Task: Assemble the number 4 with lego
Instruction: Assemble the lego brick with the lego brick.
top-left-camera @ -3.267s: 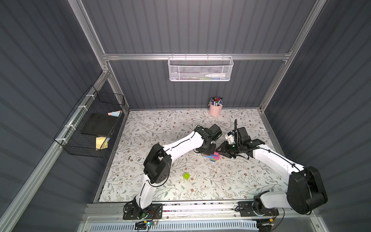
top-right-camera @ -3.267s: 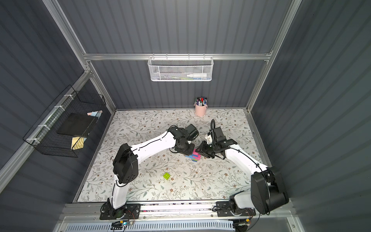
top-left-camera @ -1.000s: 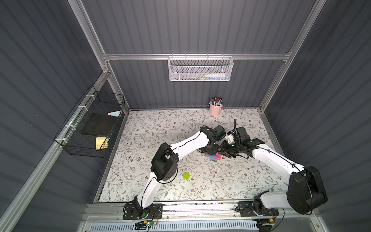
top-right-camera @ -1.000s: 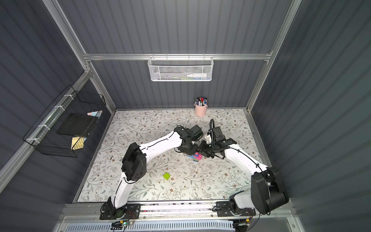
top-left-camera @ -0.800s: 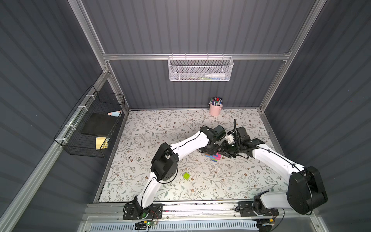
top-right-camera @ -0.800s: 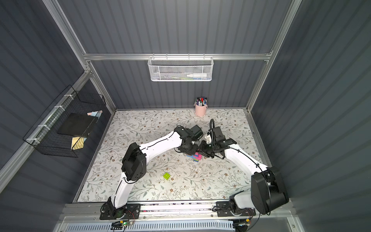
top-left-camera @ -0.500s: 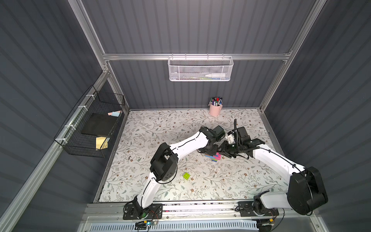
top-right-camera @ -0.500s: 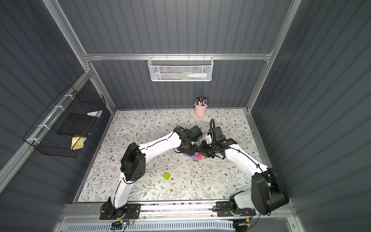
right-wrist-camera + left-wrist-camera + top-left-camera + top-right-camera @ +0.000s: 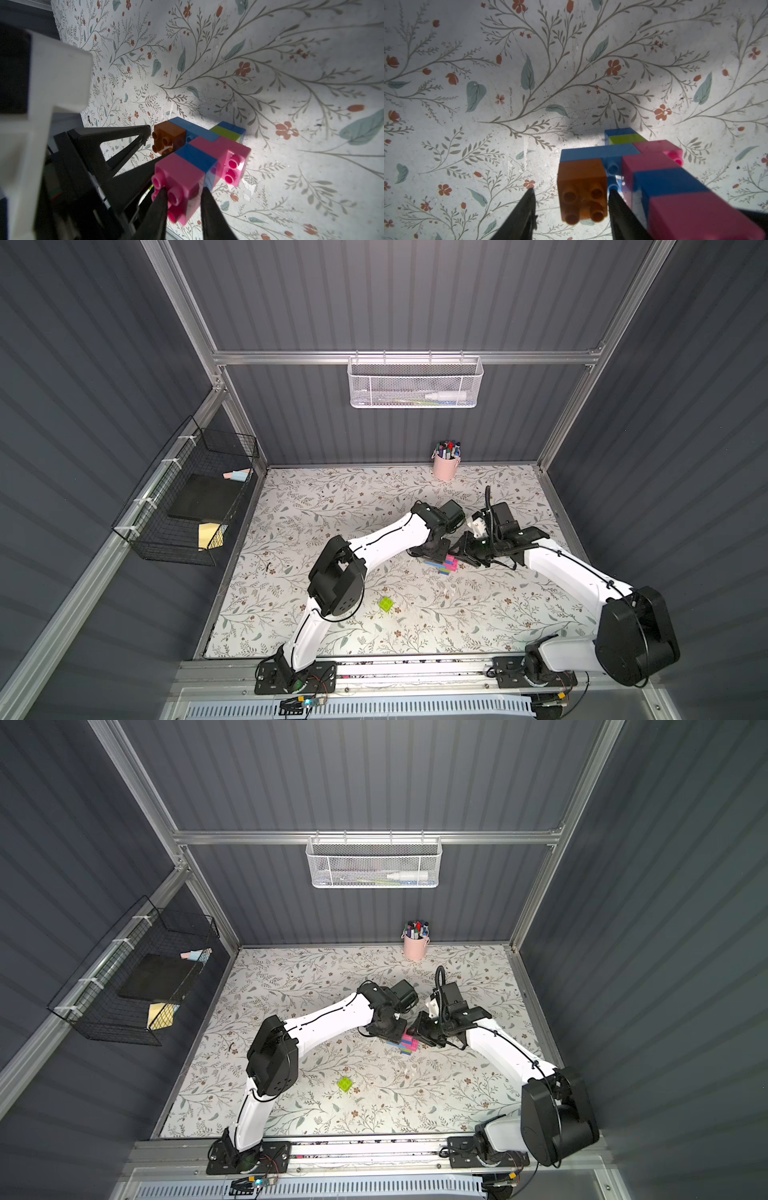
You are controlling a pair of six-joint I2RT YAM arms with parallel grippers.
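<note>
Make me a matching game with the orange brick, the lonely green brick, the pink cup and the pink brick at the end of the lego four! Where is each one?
Things:
1. orange brick
2. loose green brick
3. pink cup
4. pink end brick

Places:
A. at the far edge of the mat, holding pens
B. clamped in the right end effector
C. alone, away from the number 4
D. inside the open left end effector

Pairs: 1-D, 2-C, 3-A, 4-B.

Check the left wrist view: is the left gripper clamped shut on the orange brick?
No, the left gripper is open: bare mat shows between one finger and the orange brick.
</note>
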